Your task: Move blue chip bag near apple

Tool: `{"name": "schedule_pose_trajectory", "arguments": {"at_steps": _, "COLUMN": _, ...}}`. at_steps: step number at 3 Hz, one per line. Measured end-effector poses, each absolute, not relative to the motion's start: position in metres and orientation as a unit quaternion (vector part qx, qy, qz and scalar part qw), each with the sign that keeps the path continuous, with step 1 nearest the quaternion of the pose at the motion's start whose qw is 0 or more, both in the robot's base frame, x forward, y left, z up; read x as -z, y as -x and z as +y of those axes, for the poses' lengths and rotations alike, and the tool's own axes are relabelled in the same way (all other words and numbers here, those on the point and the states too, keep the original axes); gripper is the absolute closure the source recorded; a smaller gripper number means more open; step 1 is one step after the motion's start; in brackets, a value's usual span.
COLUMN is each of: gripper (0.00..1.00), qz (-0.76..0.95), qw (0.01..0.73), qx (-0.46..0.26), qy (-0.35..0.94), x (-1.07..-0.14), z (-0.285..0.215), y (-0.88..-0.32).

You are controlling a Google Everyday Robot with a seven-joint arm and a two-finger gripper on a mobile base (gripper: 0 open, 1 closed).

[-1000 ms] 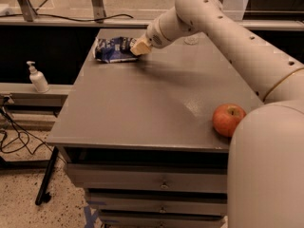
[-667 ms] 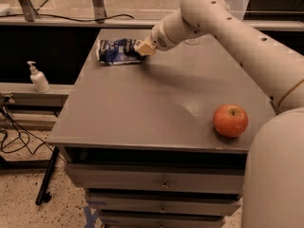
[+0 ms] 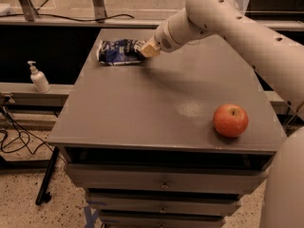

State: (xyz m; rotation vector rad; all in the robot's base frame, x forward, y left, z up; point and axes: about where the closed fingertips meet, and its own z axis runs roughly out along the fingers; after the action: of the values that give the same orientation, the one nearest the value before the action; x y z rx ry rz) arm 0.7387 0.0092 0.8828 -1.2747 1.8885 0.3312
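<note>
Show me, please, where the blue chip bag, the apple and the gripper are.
blue chip bag (image 3: pixel 116 52), camera view, middle of the crumpled foil.
apple (image 3: pixel 230 120), camera view, centre of its red skin.
gripper (image 3: pixel 148 49), camera view, tan tip at the bag's right end.

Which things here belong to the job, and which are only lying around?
Job: blue chip bag, far left of table; apple, near right; gripper, at the bag's right end.
Lying about: pump bottle on the left ledge; cables on the floor.
</note>
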Motion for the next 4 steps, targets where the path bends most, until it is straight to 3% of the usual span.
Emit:
{"name": "schedule_pose_trajectory", "arguments": {"at_steps": 1, "gripper": 1.0, "qz": 0.761, "qw": 0.406, "qx": -0.107, "qy": 0.495, "x": -0.891, "z": -0.026, "y": -0.728}}
{"name": "schedule_pose_trajectory", "arguments": {"at_steps": 2, "gripper": 0.83, "qz": 0.766, "qw": 0.401, "qx": -0.103, "qy": 0.492, "x": -0.892, "z": -0.037, "y": -0.722}}
{"name": "schedule_pose_trajectory", "arguments": {"at_steps": 4, "gripper": 0.36, "qz": 0.761, "qw": 0.402, "qx": -0.113, "qy": 0.497, "x": -0.891, "z": -0.022, "y": -0.732}}
